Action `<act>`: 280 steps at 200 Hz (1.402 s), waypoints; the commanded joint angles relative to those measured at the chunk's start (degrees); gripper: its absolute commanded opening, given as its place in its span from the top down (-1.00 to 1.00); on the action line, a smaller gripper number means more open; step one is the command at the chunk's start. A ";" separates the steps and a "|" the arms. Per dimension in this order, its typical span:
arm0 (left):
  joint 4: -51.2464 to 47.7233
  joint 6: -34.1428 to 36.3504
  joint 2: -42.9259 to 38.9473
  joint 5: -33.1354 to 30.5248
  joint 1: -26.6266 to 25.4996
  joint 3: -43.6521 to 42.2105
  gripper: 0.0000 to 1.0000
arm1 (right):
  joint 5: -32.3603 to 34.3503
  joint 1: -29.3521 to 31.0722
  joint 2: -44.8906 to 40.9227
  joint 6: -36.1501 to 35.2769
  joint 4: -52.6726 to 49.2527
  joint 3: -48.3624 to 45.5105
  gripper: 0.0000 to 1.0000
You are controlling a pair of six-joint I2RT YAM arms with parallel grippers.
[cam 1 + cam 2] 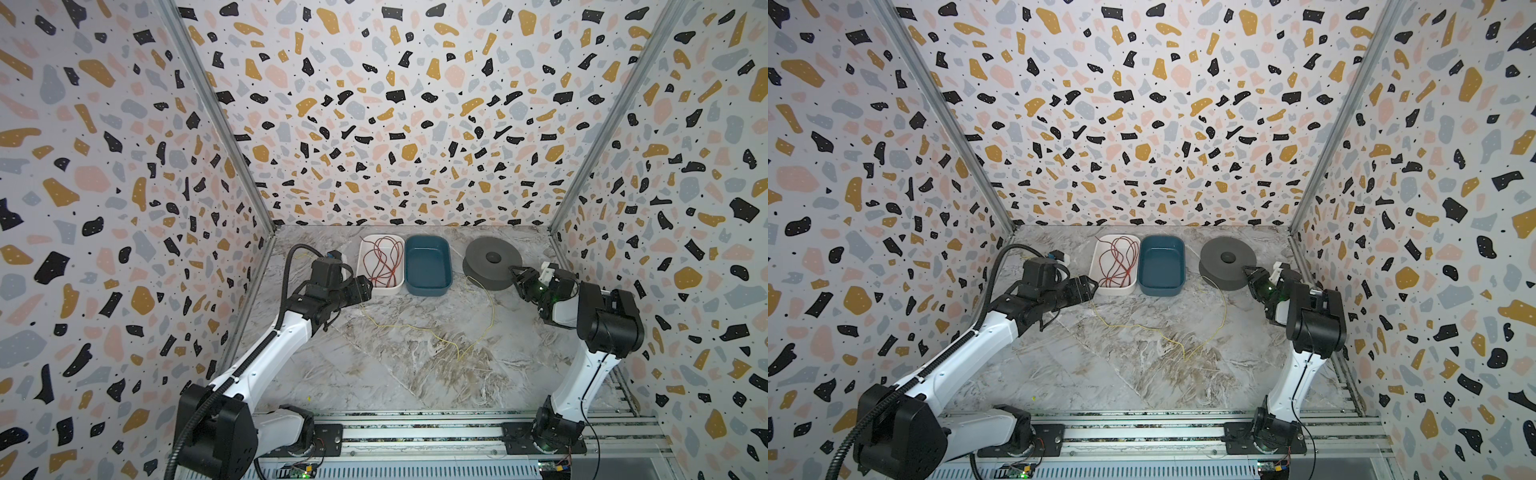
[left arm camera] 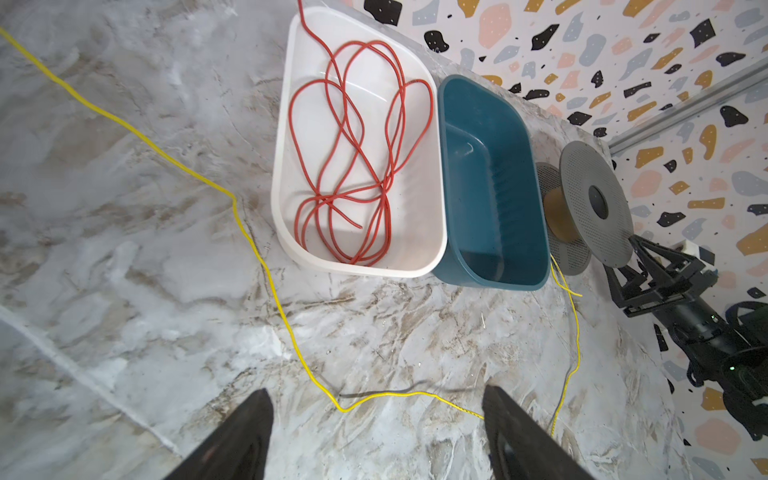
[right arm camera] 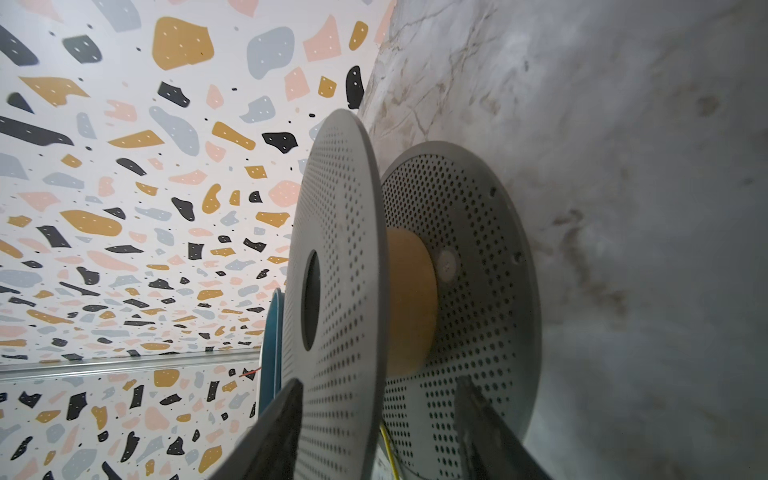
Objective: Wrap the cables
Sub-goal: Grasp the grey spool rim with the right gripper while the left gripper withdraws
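Along the far edge of the marbled table (image 1: 395, 374) we see three things in a row: a white tray (image 1: 386, 291) towards the left, a teal bin (image 1: 428, 290) touching its side, and a grey perforated spool (image 1: 482, 253) near the far right corner, resting on one flange, its core tan. Terrazzo-patterned walls (image 1: 395, 124) close in three sides.

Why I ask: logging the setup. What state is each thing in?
spool: flat on one flange, core bare.
yellow cable: unwound, loose on the table, one end at the spool.
white bin: upright.
red cable: loose tangle in the white bin.
blue bin: upright, empty.
left hand: open over the yellow cable, holding nothing.
right hand: open, astride the spool's top flange rim.
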 commanded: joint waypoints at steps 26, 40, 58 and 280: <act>-2.29 2.53 0.17 3.49 4.29 3.15 -0.57 | -2.01 -0.16 3.41 4.70 11.90 1.61 0.09; -2.69 2.86 0.04 3.43 4.52 3.17 -0.55 | -2.55 -0.01 4.89 5.66 13.64 2.29 0.14; -3.07 3.30 -0.14 3.25 5.29 2.75 -0.55 | -2.72 0.30 5.75 5.72 14.53 3.01 0.17; 2.70 -8.27 25.88 -2.18 24.41 19.33 -0.44 | 15.97 9.41 -23.65 -28.43 -38.82 19.30 1.00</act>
